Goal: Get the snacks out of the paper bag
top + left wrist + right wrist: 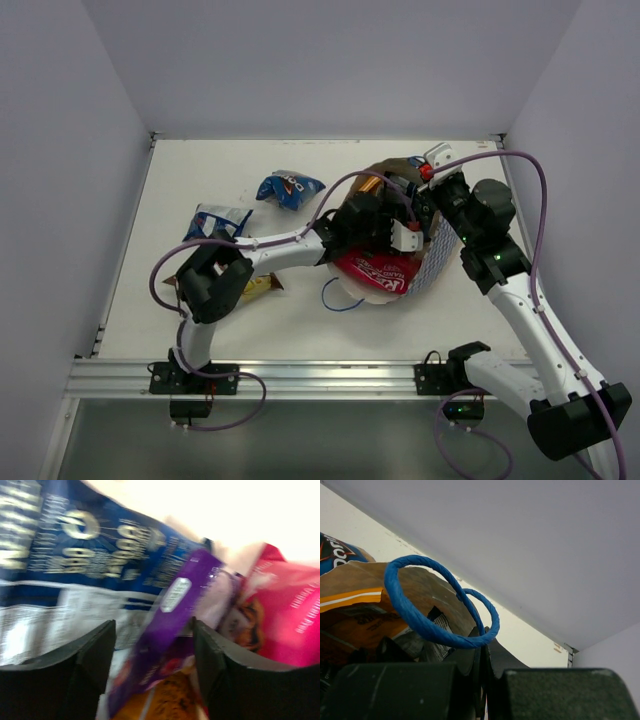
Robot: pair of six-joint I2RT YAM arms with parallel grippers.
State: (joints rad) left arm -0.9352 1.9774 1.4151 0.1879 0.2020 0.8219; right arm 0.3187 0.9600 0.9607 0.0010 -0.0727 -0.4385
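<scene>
The checkered paper bag stands open right of centre, with a red chips bag at its mouth. My left gripper reaches into the bag. In the left wrist view it is open, with a purple packet standing tilted between the fingers. A dark blue packet, a pink-red packet and an orange packet lie around it. My right gripper is shut on the bag's rim at the blue cord handle.
A blue packet and a blue-white packet lie on the table left of the bag. A yellow packet sits partly under my left arm. The bag's second cord handle trails at the front. White walls enclose the table.
</scene>
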